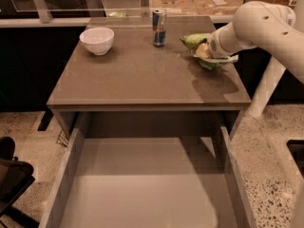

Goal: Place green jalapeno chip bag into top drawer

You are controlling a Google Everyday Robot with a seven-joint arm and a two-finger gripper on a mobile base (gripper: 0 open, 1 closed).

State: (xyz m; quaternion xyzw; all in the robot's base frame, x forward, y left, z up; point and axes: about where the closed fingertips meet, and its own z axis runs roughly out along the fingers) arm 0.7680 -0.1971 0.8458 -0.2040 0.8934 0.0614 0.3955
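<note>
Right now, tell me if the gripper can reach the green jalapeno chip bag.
Probably yes: the gripper is right at the green jalapeno chip bag, and the can stands apart.
</note>
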